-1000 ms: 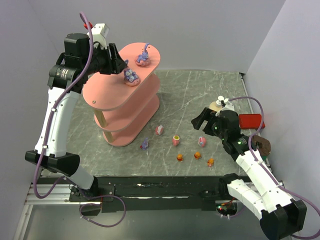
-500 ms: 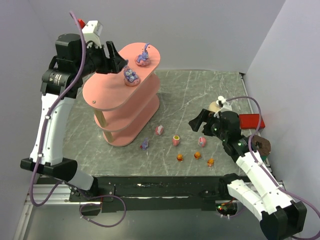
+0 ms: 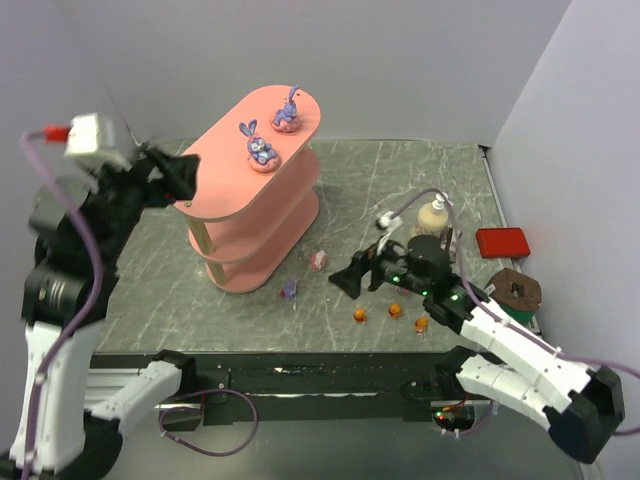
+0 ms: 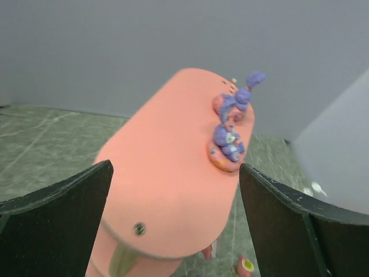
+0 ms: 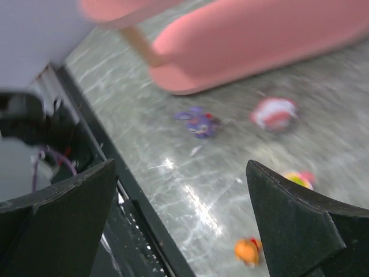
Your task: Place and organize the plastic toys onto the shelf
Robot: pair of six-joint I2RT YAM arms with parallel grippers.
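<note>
The shelf (image 3: 255, 190) has three oval boards of smooth, matt salmon-pink colour, carried on thin posts of pale wood. Two small plastic bunnies (image 3: 259, 147) stand on its top board. They are purple, with long ears, and each sits on a round pink base. The table (image 3: 400, 180) looks like grey-green stone with pale veins and a light shine.

The left claw (image 3: 178, 180) is above the height of the top board, just beside its near end, without touching it. Its two dark fingers (image 4: 57, 231) stand far apart and there is nothing between them. In the left wrist view the board stretches away in front of this claw, and both bunnies are at the far part of it, more toward the right finger.

The right claw (image 3: 350, 275) hangs low over the table, in front of the foot of the shelf. It is also wide open and holds nothing. Ahead of it and below lie a small purple toy (image 5: 199, 122) and a round pink-and-white egg toy (image 5: 275, 113). Nearer to it is a pink toy with a yellow-green top (image 5: 298, 179) and a tiny orange toy (image 5: 248, 251). The right wrist picture is blurred, so finer shapes I cannot tell.

Behind the right claw stands a cream bottle (image 3: 433, 215), and farther to its right a flat red box (image 3: 501, 241).
</note>
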